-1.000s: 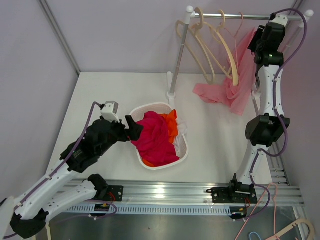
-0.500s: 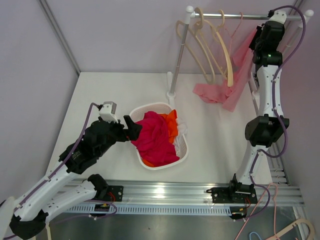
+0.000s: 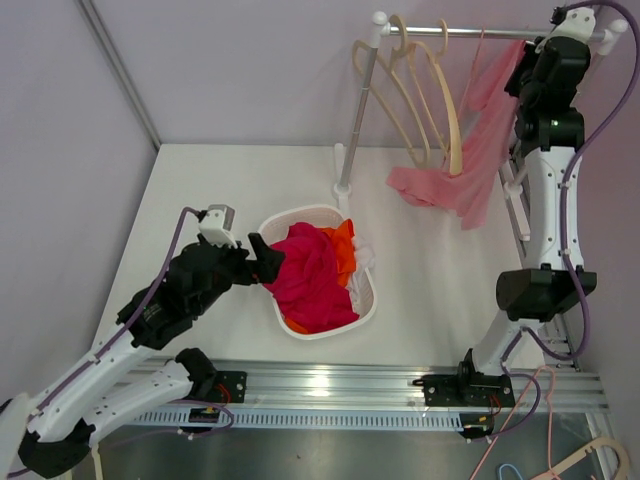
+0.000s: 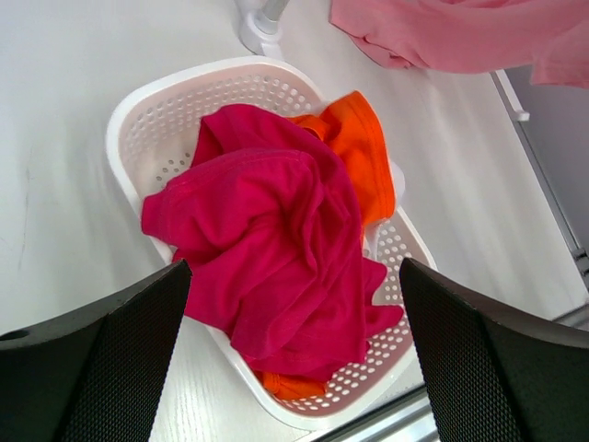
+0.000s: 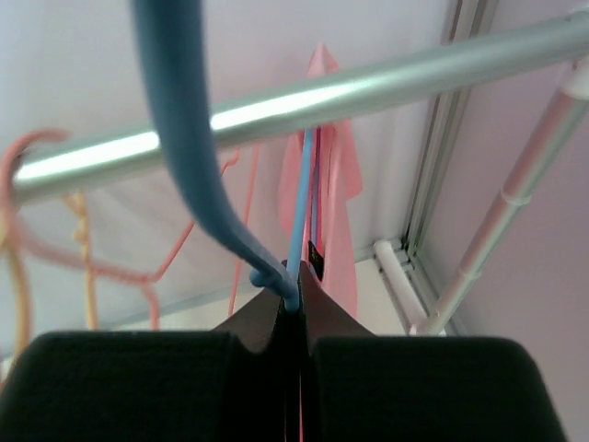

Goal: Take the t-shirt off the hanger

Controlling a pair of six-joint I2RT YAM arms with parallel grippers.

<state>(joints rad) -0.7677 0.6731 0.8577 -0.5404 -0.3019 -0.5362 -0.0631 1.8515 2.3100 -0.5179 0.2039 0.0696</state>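
Left arm: reaches from the lower left of the overhead view toward the frame's middle.
Left gripper (image 3: 268, 258): hovers at the near left rim of the basket; its dark fingers (image 4: 120, 359) stand wide apart at the bottom corners of the wrist view, with nothing between them.
Basket (image 4: 184, 75): white, perforated, sits on the table just below centre of the overhead view.
Basket contents: a crumpled magenta garment (image 4: 267, 239) lies on top and spills over the near rim; an orange garment (image 4: 363, 157) shows beside and under it on the right.
Table (image 3: 220, 190): white, fills the middle of the frame.
Pole (image 3: 360, 110): an upright rack post, its foot on the table just beyond the basket.
Cream hangers (image 3: 425, 90): a bare cluster hanging at upper centre, right of the pole.
T-shirt (image 3: 480, 140): pink, hangs at the upper right just right of the cream hangers; its lower end is bunched on the table.
Right arm: stands tall along the right edge, reaching to the upper right corner.
Right gripper (image 5: 296, 299): fingers pressed together, clamped on the thin blue neck of the hanger.
Hanger (image 5: 184, 138): blue; its hook curves up across the rail. I cannot tell whether it rests on it.
Rail (image 5: 414, 78): a metal bar running across the top, with pink cloth behind the fingers.
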